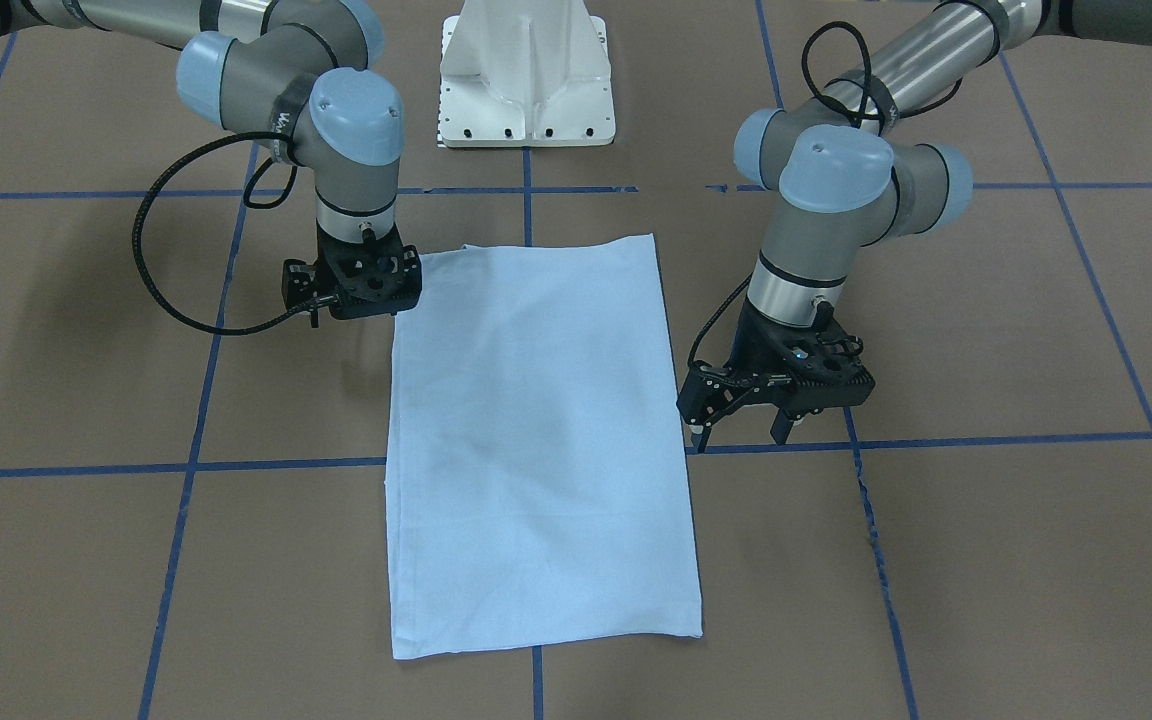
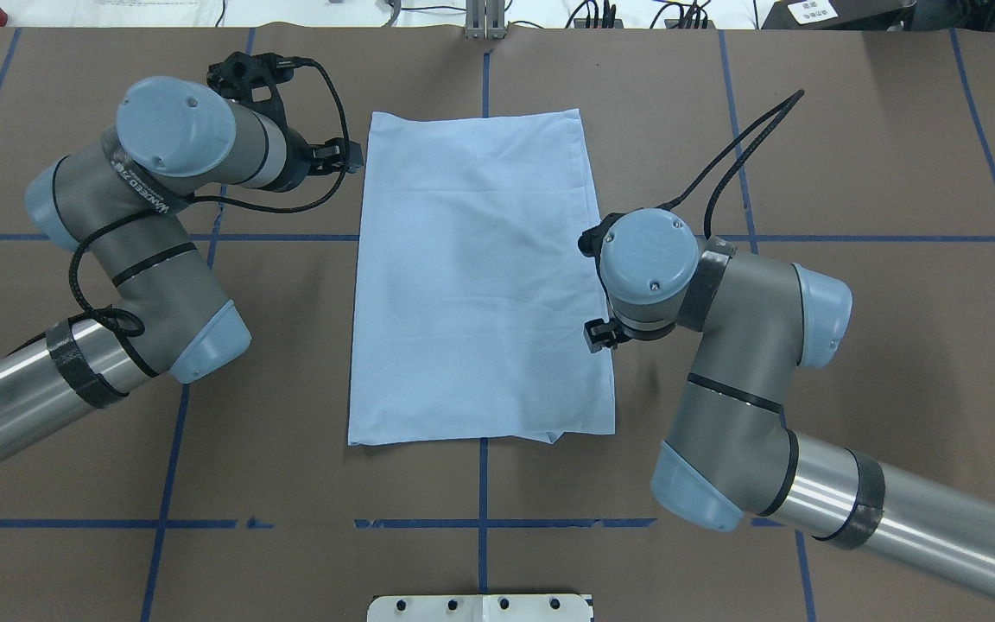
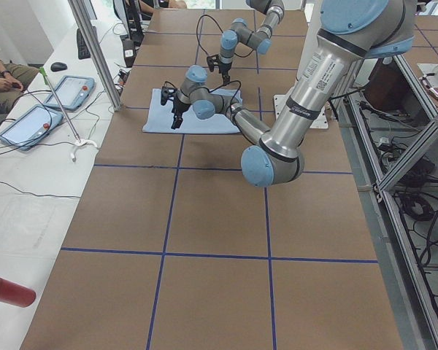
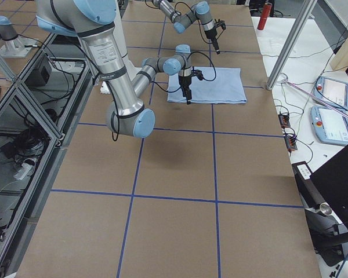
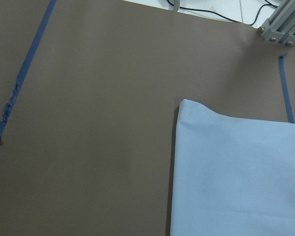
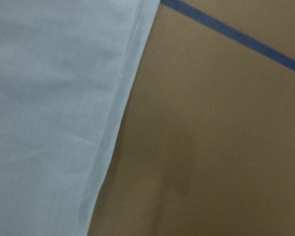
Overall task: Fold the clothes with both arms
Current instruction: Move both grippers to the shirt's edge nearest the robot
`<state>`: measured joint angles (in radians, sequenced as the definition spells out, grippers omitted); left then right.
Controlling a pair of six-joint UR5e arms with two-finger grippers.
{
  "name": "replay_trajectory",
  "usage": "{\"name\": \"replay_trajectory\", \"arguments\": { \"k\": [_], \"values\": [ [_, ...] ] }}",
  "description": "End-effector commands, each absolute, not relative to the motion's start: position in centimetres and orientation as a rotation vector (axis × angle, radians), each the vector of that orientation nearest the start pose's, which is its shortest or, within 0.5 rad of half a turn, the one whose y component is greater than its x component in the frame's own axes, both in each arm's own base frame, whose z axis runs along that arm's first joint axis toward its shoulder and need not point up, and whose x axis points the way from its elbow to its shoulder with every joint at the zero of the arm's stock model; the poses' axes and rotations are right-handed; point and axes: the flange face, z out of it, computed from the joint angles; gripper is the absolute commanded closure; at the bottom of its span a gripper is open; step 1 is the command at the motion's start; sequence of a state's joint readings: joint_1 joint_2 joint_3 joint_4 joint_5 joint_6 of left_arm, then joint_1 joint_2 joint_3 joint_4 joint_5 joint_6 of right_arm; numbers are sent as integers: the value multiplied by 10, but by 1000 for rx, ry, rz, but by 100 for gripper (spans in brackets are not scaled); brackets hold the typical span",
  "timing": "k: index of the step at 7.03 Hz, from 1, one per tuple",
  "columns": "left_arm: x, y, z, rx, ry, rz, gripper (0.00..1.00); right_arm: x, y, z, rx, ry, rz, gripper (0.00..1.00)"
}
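Now left tool (image 1: 739, 438) points down, spread, empty, beside cloth; right tool (image 1: 364, 287): also spread.

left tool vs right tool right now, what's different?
The left tool has its fingers spread open. The right tool has its fingers spread open too. The left tool hangs off the cloth, beside one long edge. The right tool sits at the opposite edge, by the corner nearest the pedestal base. Shared: both are black and point downward.
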<state>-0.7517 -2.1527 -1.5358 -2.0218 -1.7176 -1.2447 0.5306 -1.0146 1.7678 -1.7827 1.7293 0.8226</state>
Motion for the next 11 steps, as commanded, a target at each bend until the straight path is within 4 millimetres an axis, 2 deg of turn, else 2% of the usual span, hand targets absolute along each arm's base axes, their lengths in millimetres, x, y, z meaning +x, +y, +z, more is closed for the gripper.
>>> {"name": "replay_trajectory", "arguments": {
  "k": [1, 2, 3, 4, 5, 6, 7, 8, 9, 10, 11],
  "values": [
    [435, -545, 268, 262, 1022, -225, 0, -480, -433, 255, 223, -600, -256, 0],
    [433, -526, 276, 149, 1066, -229, 0, -473, -426, 240, 227, -650, -260, 0],
    [447, -494, 262, 74, 1109, -286, 0, -465, -419, 231, 221, -730, -264, 0],
    [457, -461, 259, -22, 1129, -372, 0, -453, -406, 221, 182, -797, -230, 0],
    [478, -429, 254, -54, 1132, -440, 0, -439, -393, 217, 145, -839, -198, 0],
    [503, -402, 270, -87, 1056, -505, 0, -431, -383, 221, 87, -864, -149, 0],
    [519, -374, 269, -109, 987, -562, 0, -429, -382, 218, 73, -872, -115, 0],
    [519, -349, 262, -124, 904, -582, 0, -429, -382, 219, 70, -870, -108, 0],
    [531, -327, 268, -111, 841, -611, 0, -430, -382, 219, 59, -871, -87, 0],
    [535, -322, 272, -113, 829, -618, 0, -431, -381, 218, 58, -876, -79, 0],
    [546, -315, 284, -117, 801, -604, 0, -431, -382, 219, 58, -873, -74, 0]
  ]
}}
